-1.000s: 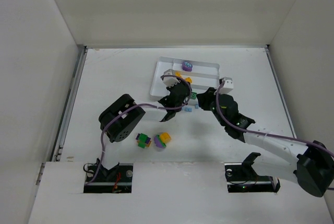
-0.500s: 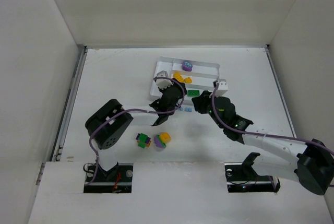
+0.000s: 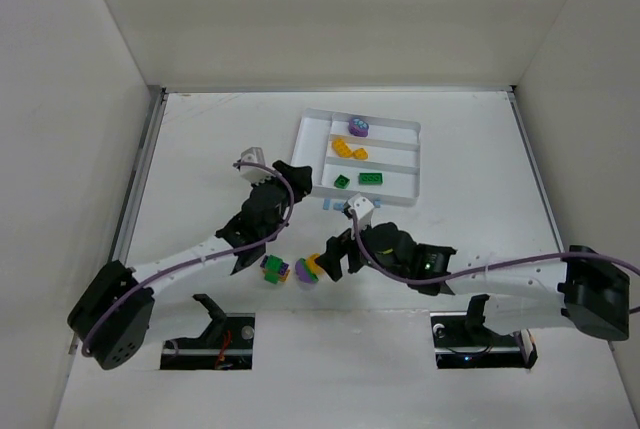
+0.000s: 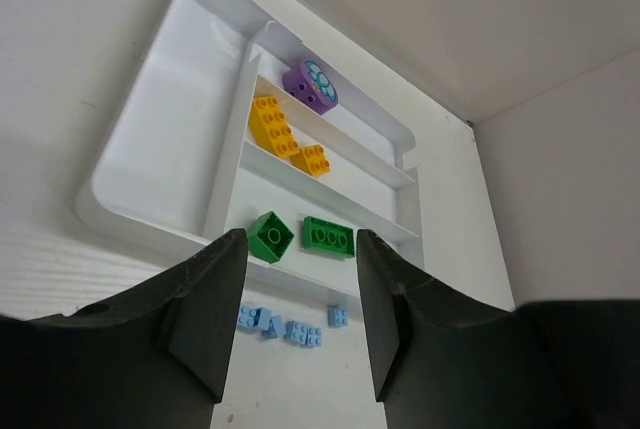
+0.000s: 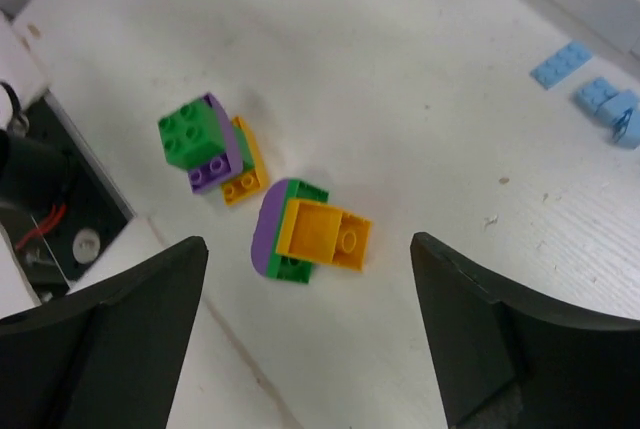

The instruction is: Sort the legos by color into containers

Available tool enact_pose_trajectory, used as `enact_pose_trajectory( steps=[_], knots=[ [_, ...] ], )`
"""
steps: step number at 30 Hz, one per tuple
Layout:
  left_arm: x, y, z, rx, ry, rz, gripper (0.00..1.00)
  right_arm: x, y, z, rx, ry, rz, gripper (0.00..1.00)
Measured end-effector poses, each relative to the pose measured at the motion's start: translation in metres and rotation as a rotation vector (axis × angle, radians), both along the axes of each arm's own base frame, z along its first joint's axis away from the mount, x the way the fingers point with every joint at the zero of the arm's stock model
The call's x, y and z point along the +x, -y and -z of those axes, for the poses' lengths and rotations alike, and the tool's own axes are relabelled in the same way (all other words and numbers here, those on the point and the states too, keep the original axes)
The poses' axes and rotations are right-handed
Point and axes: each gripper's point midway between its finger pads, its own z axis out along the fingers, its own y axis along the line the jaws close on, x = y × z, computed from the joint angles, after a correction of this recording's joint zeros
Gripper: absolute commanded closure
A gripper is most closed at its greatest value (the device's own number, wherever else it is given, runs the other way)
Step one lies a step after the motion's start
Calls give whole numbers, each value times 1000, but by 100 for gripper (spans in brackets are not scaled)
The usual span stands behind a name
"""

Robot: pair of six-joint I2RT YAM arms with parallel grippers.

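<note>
- The legos are partly in the white tray (image 3: pixel 310 154) and partly on the table (image 3: pixel 200 149).
- The tray sits at the far middle of the table. It has one tall part on the left and three long thin parts beside it.
- The far thin part holds a round purple piece (image 3: pixel 358 128) with a pale blue top.
- The middle thin part holds two yellow-orange bricks (image 3: pixel 349 149), close together.
- The near thin part holds two green bricks (image 4: pixel 328 236), a little apart. One is square and one is long.
- A few small pale blue bricks (image 4: pixel 290 326) lie on the table just in front of the tray.
- Two mixed clumps lie near the front edge of the table, well away from the tray.
- The left clump (image 5: pixel 210 144) is green, purple and yellow-orange.
- The right clump (image 5: pixel 305 237) has a yellow-orange brick on top of green and purple.
- The two clumps are side by side but do not touch.
- The right jaws, at the end of the right arm (image 3: pixel 500 274), hang right over the right clump. They are wide open and hold nothing.
- The left jaws, at the end of the left arm (image 3: pixel 190 254), point toward the tray from behind the clumps. They are open too, and nothing is between them.
</note>
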Motion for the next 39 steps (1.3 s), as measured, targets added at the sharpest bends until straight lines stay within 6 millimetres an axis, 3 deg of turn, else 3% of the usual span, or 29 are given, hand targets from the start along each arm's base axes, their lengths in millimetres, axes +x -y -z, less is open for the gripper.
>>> enact_pose_trajectory(
  steps=[5, 12, 20, 24, 31, 39],
  knots=[
    [-14, -11, 0, 9, -4, 15, 55, -8, -1, 23, -74, -48, -24, 0],
    [-32, -25, 19, 40, -40, 30, 55, -9, -18, 61, -183, -124, -56, 0],
    [-46, -38, 4, 8, -2, 34, 54, -15, -26, 94, -229, -207, -74, 12],
    [-50, -44, 8, 15, -9, 29, 54, -14, -29, 96, -207, -233, -62, 19],
    [-53, -46, 13, 29, -26, 32, 54, 4, -33, 86, -113, -258, -20, 20],
    [-55, -46, 17, 40, -38, 36, 54, 5, -33, 90, -86, -297, -23, 21]
  ],
)
